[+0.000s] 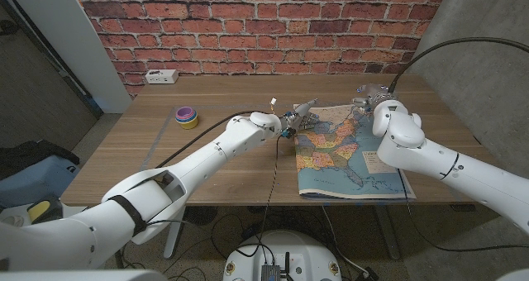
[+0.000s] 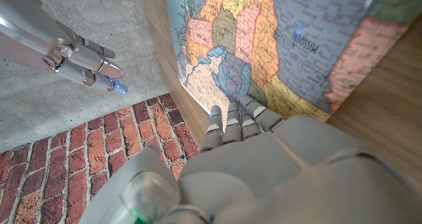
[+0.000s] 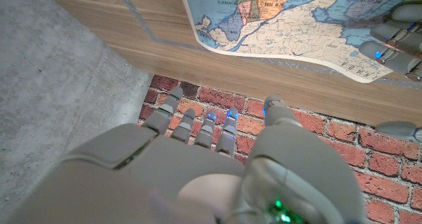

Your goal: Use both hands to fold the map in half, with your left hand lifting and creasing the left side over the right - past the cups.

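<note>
A coloured map (image 1: 347, 157) lies spread on the right half of the wooden table (image 1: 223, 161). My left hand (image 1: 295, 116) is at the map's far left corner, fingers stretched out over its edge; the left wrist view shows the left hand (image 2: 264, 165) pointing at the map (image 2: 297, 46). In the right wrist view its fingers (image 3: 395, 46) lie over the map (image 3: 297, 20) corner, thumb apart, nothing pinched. My right hand (image 1: 374, 99) hovers at the map's far right corner, and the right wrist view shows that hand (image 3: 198, 165) with fingers spread and nothing in them.
A stack of coloured cups (image 1: 188, 116) stands left of the map, beyond my left forearm. A white box lies at the table's far left edge by the brick wall. Bare wood lies between the cups and the map.
</note>
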Robot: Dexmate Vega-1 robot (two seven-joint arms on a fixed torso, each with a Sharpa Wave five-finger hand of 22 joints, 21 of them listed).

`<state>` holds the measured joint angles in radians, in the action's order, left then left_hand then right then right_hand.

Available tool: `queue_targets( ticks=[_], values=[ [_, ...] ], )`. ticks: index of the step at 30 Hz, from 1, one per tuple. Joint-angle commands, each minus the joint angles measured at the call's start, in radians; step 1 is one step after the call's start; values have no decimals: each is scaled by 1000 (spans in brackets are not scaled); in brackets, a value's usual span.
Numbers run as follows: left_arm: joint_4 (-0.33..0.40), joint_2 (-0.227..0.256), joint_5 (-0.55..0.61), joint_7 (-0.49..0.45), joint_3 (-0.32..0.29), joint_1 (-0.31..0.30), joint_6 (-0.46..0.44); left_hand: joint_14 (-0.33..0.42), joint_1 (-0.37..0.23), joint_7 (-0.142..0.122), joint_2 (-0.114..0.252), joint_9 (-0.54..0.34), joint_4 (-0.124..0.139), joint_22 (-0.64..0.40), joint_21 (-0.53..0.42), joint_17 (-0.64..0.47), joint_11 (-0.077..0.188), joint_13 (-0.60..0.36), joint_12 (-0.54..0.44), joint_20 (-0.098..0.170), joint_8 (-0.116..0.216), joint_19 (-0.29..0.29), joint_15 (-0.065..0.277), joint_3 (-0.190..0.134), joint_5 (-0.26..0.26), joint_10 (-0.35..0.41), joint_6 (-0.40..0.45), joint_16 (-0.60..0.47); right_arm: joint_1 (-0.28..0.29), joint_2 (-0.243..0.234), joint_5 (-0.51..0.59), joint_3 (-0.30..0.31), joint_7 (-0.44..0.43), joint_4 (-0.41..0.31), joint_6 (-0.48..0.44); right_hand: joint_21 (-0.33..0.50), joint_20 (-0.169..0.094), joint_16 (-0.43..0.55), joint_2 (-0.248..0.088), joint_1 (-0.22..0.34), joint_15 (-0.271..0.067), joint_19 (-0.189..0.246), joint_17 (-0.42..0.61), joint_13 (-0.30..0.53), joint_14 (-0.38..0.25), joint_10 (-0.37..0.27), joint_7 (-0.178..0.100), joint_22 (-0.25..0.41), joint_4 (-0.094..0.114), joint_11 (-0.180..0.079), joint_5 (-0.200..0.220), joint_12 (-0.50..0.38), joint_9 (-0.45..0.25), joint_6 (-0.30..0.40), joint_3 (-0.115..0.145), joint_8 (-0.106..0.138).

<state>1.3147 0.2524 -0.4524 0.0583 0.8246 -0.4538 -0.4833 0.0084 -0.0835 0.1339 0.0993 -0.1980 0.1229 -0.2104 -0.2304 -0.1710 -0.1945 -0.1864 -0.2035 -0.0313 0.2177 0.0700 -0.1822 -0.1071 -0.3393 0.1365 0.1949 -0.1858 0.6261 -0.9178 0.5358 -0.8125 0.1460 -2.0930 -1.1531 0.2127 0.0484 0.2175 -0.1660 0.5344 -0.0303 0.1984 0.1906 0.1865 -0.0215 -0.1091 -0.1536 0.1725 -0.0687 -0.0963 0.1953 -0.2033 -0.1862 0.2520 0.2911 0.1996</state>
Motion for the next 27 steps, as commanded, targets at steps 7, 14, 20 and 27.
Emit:
queue_targets(
  ticks=[7, 14, 20, 27],
  values=[
    [-2, 4, -4, -6, -9, -6, 9, 1, -2, 74, 46, -1, 13, 22, 20, -4, -12, -1, -1, -184, -2, -179, -16, 0, 7, -5, 11, 1, 25, -12, -159, 0, -106, -6, -38, -6, -5, -3, -6, -1, -50, 4, 1, 3, 8, 6, 5, 3, 4, 2, 5, 4, -2, 5, 1, -3],
    [-2, 4, -7, -6, -11, -9, 12, 1, -2, 74, 46, -1, 14, 22, 21, -4, -11, -2, -1, -184, -2, -179, -17, 0, 7, -5, 11, 2, 64, -10, -233, 28, -169, -6, -19, -18, -18, -17, -12, -20, -46, -25, 4, 3, 50, 39, -1, 4, 20, 2, 4, 16, -2, -37, -2, -19],
    [0, 6, -8, -8, -12, -11, 12, 0, -2, 74, 45, -2, 15, 22, 21, -4, -10, -2, 0, -184, -3, -179, -17, -1, 8, -6, 12, 2, 93, -1, -305, 59, -212, 5, -2, -28, -24, -23, -16, -57, -53, -66, 11, 4, 91, 67, -6, 4, 53, 2, 3, 20, -3, -71, -8, -23],
    [-7, 3, -8, -2, -11, -6, 15, -1, -2, 74, 45, -2, 17, 22, 21, -4, -10, -2, 0, -184, -4, -179, -17, -2, 9, -8, 13, 2, 121, 8, -378, 88, -258, 17, 11, -34, -34, -25, -16, -133, -72, -126, 18, 5, 141, 100, 0, 3, 118, 2, 4, 19, -3, -126, -25, -25]
  ],
)
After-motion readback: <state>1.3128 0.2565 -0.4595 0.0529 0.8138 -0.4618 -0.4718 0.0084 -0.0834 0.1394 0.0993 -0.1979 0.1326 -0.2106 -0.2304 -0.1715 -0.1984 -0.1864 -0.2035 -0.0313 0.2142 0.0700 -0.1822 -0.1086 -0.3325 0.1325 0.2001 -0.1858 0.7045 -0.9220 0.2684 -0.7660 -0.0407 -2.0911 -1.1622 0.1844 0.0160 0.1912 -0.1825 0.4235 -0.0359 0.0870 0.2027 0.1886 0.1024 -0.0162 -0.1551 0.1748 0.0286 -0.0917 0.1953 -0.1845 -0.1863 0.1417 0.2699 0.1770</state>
